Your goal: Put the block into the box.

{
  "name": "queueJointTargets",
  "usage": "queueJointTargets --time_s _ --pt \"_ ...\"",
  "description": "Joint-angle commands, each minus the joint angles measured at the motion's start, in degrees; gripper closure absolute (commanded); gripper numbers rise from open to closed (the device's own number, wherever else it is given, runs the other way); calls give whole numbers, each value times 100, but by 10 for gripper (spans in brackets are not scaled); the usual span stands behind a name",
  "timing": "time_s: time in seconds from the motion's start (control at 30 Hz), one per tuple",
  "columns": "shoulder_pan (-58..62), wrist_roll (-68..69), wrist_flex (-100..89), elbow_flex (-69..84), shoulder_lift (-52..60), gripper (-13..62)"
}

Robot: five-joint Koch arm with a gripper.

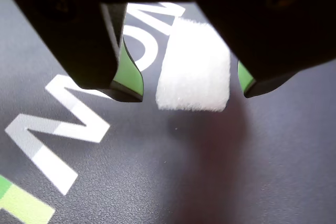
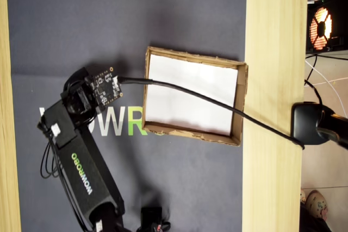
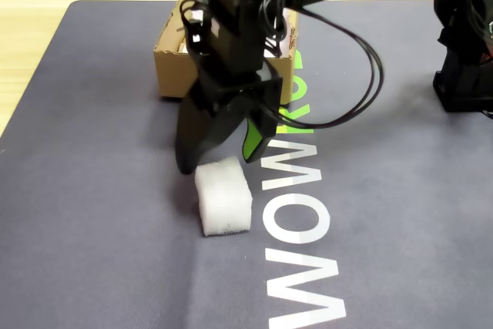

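The small white foam block (image 3: 223,196), roughly cuboid with rough edges, is seen lying on the dark grey mat (image 3: 92,213) with white lettering, outside the shallow brown cardboard box (image 2: 239,104) lined with a white sheet. The black gripper with green-lined fingers (image 1: 193,92) is spread wide over the block; in the wrist view the block (image 1: 194,69) sits between the two jaws, with a gap on the left side, contact on the right not discernible. In the fixed view the box (image 3: 173,63) stands behind the gripper (image 3: 219,161), apart from the block.
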Motion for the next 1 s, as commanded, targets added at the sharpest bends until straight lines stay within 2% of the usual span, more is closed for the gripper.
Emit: queueJointTargets --time_s 0.0,0.23,0.33,0.4,0.53,0.57,0.67,0.73,0.77,0.83,0.87,0.9,0.97 --pt "-97 -62 79 -220 9 145" --pt "-246 -721 70 -1081 -712 159" --pt "-237 -976 79 -1890 -1169 182" --pt "-237 -1011 79 -2487 -1468 224" --pt "-246 -1020 202 -3032 -1670 392" --pt "-246 -1037 202 -3059 -1652 414" --pt "-281 -1081 202 -3340 -1687 415" --pt "-281 -1011 202 -3428 -1652 460" --pt "-281 -1002 202 -3516 -1652 458" --pt "-264 -1028 272 -3489 -1600 367" --pt "-308 -1072 369 -3480 -1494 270" --pt "-352 -1151 396 -3498 -1055 136" --pt "-422 -896 396 -3480 -659 142"
